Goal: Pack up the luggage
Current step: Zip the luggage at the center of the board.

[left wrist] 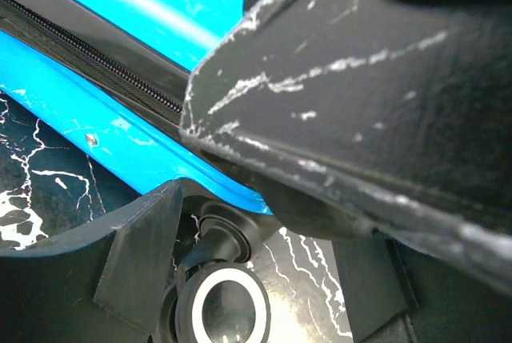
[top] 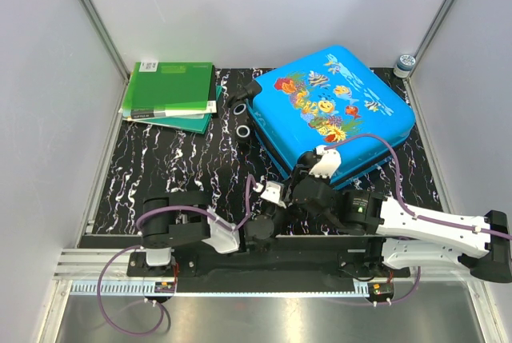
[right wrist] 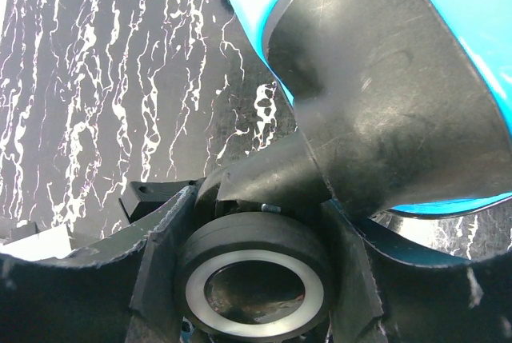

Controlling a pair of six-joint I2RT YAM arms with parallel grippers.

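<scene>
Crowding the luggage near corner — both grippers steadying the closed case; finger spread unclear.

Both arms reach inward, the left hand and right hand close together, fingers spread apart.

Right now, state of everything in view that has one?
luggage: closed, lying flat on the mat, printed shell up
green folders: closed, stacked at the far left, apart from the luggage
left pincer: at the luggage's near corner; open or shut unclear
right pincer: at the luggage's near edge; open or shut unclear
</scene>
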